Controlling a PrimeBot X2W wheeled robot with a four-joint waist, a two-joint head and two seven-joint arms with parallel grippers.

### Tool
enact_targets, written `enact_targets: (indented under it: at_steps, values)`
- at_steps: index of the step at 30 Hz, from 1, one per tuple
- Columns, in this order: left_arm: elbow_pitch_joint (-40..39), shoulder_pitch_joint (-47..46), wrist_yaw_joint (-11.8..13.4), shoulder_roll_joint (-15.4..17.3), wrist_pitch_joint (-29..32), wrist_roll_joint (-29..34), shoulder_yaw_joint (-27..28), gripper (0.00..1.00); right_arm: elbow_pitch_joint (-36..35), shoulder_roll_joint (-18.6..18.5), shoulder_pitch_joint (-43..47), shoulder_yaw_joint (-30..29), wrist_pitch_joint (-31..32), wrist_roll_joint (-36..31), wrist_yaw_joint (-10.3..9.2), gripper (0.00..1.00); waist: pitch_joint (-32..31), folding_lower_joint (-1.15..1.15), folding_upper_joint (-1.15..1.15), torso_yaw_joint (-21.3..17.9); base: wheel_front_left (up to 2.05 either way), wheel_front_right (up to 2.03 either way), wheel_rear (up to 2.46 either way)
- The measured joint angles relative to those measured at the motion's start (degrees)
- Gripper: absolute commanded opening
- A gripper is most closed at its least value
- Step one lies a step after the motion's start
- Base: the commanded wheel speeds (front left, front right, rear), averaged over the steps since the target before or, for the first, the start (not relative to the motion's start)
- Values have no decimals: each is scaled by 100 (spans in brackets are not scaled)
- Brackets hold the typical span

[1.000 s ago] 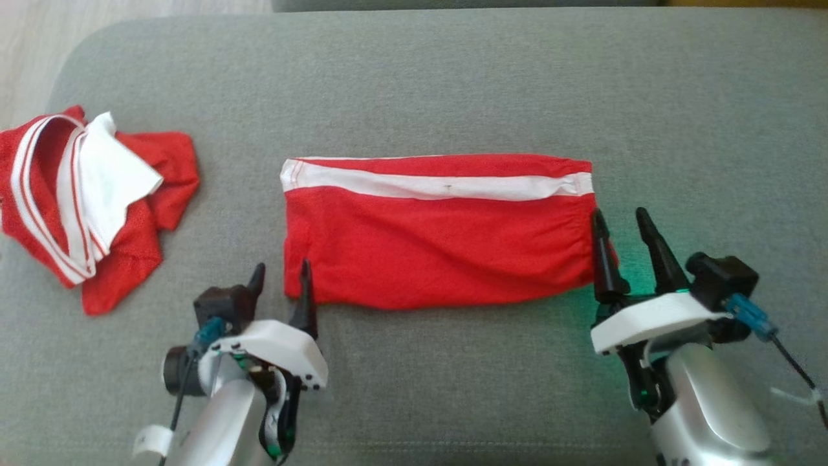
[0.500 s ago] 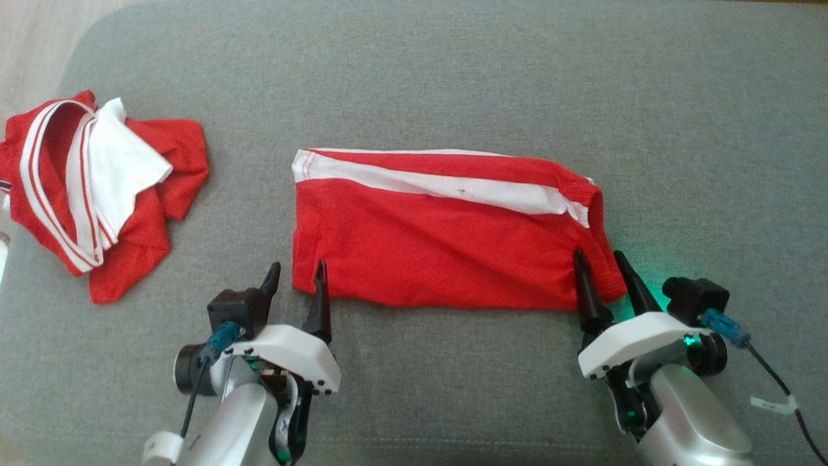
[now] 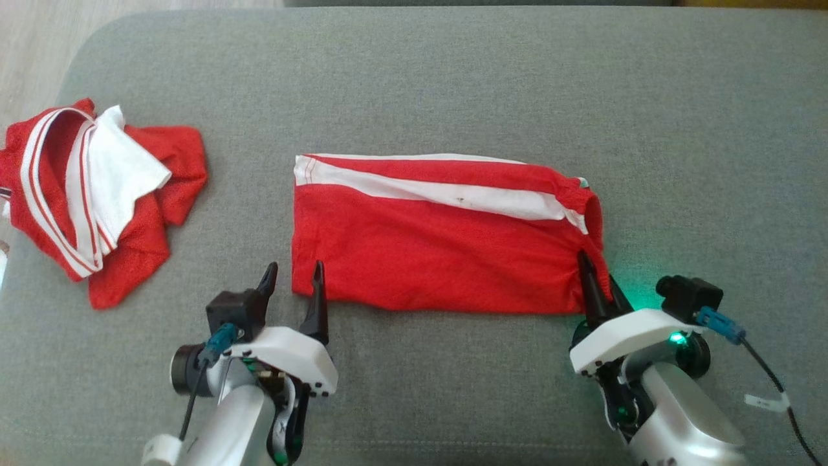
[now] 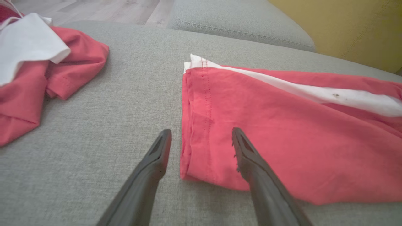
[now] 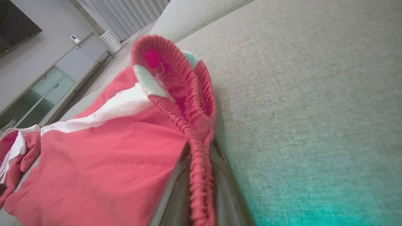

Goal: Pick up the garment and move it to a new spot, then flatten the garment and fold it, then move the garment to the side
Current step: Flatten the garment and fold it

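Evidently right tool (image 3: 598,275) clamps the folded red white-striped fabric shorts (image 3: 440,252); left tool (image 3: 295,265) gapes, so lifting could undo the fold.

crumpled red-white cloth (image 3: 142,220) | left on grey cushion (image 3: 453,77); wood floor (image 3: 26,39) beyond

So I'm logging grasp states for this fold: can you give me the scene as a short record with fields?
surface: grey sofa cushion
task garment: red shorts with a white stripe, lying folded flat
right end effector: shut on the elastic waistband edge of the shorts
left end effector: open, straddling the near hem corner of the shorts, not gripping
other item: crumpled red and white garment, lying apart on the robot's left
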Motion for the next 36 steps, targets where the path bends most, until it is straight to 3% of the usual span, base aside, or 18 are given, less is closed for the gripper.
enact_targets:
  at_steps: [13, 20, 28, 36]
  values:
    - [-261, 245, 2, 1, 0, 249, 112, 100, -187, -32, 63, -709, 26, 8, 0, 0, -184, 0, 0, -106, 0, 0, 0]
    - [-265, 305, 0, 1, 0, 226, 46, 100, -883, -37, 13, -14, 458, 333, 0, 0, -232, 0, 0, 25, 0, 0, 0]
    - [-271, 388, 10, 2, 0, 83, -103, 100, -1764, -29, -30, 597, 989, 532, 0, 0, -299, 0, 0, 476, 0, 0, 0]
    - [-277, 478, 47, 4, 0, -30, -376, 100, -1651, -21, -191, 923, 1160, 391, 0, 0, -302, 0, 0, 1120, 0, 0, 0]
